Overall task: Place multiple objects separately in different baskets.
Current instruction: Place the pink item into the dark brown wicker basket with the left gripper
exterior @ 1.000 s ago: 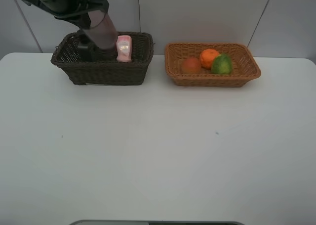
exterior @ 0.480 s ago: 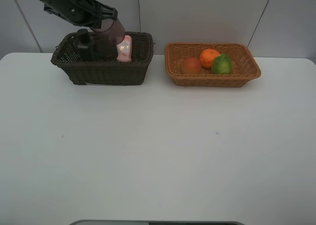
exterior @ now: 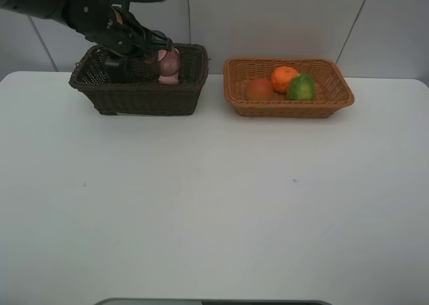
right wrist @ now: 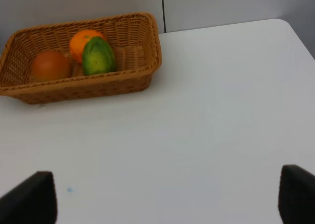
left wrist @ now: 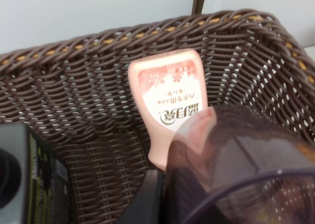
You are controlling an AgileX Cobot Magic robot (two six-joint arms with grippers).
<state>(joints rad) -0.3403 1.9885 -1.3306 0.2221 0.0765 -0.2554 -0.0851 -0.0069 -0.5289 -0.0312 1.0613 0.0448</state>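
Left end effector point(exterior: 158, 55) clamped on translucent mauve cup point(left wrist: 236, 170), lowered inside dark brown basket point(exterior: 137, 94), beside pink tube point(left wrist: 170, 106) and dark green bottle point(left wrist: 22, 179). Right end effector point(right wrist: 167, 197) spread wide above worktop point(exterior: 214, 198). Orange point(exterior: 284, 78), peach point(exterior: 259, 88), green fruit point(exterior: 301, 87) in tan basket point(exterior: 288, 107).

A shallow light orange-tan woven wicker basket point(right wrist: 133, 71) sits on the plain white table point(right wrist: 206, 125), holding a round orange point(right wrist: 81, 41), a red-yellow peach-like fruit point(right wrist: 49, 65) and a green bumpy fruit point(right wrist: 98, 56) touching the orange; the right gripper's point(right wrist: 167, 197) dark fingertips point(right wrist: 32, 197) stand wide apart
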